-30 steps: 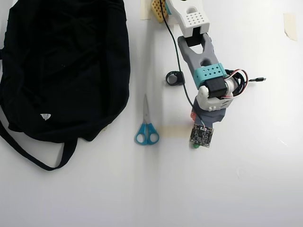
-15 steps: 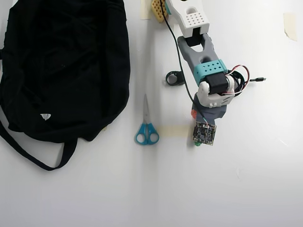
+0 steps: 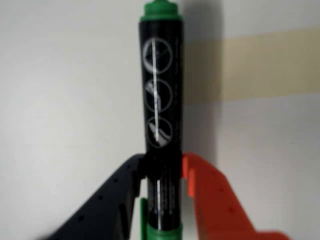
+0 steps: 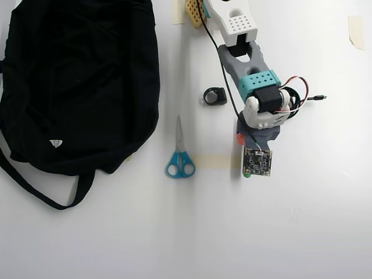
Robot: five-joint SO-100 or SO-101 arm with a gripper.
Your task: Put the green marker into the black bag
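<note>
As the arm swings slightly toward three o'clock overhead, the gripper [image 3: 161,175] clasps the marker [image 3: 161,100], apparently lifting it; the bag [image 4: 75,81] lies well apart at nine o'clock, so carrying remains.

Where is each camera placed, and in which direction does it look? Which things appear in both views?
Wrist view: rides behind the gripper, looking along the green marker at the table; black and orange fingers show.
Overhead view: fixed above, looking straight down at the black bag, scissors and arm.
Shared: the gripper, table and tan tape strip.
</note>
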